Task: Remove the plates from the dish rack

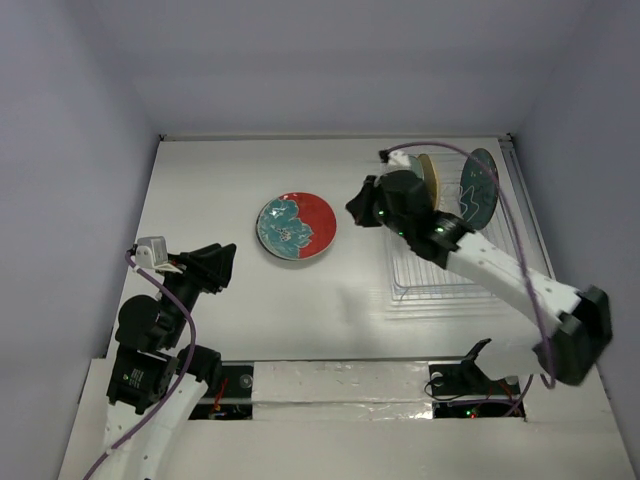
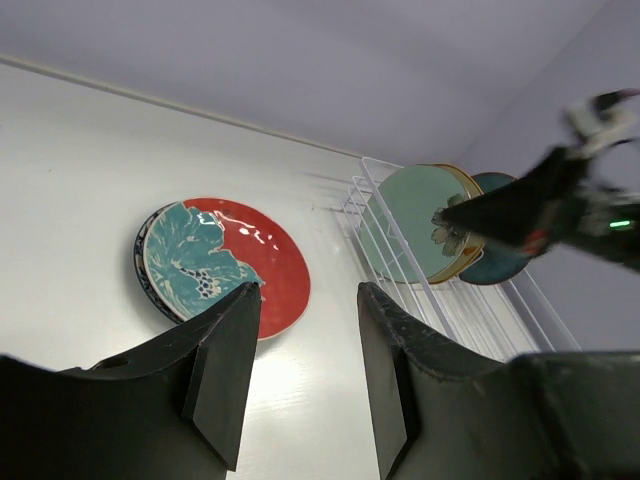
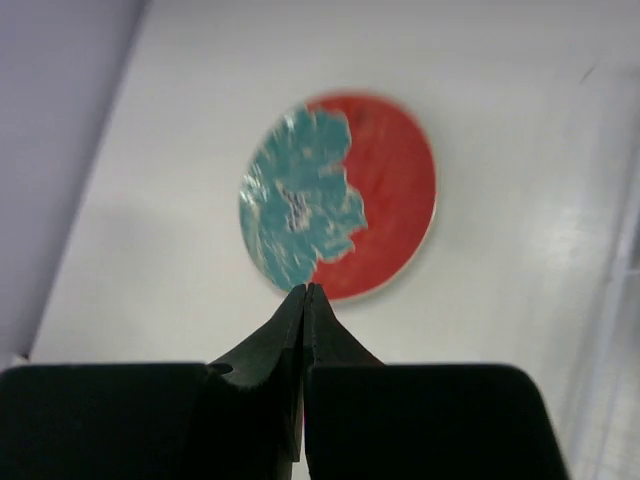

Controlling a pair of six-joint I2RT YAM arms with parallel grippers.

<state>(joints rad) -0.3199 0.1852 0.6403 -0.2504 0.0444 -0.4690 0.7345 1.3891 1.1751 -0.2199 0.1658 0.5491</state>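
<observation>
The red-and-teal floral plate (image 1: 297, 227) lies flat on the table left of the dish rack (image 1: 440, 270). In the left wrist view (image 2: 225, 262) the dark rim of another plate shows under it. A mint green plate (image 2: 415, 230), a tan plate (image 1: 428, 178) and a dark teal plate (image 1: 482, 190) stand upright at the rack's far end. My right gripper (image 1: 353, 210) is shut and empty, between the flat plate and the rack; its view shows the plate (image 3: 335, 195) just beyond the tips (image 3: 305, 290). My left gripper (image 1: 224, 263) is open and empty, short of the flat plate (image 2: 308, 295).
The near part of the rack (image 2: 480, 310) holds only bare tines. The right arm (image 2: 540, 200) reaches across in front of the standing plates. Grey walls enclose the table on three sides. The rack's wire shows at the right edge of the right wrist view (image 3: 625, 260).
</observation>
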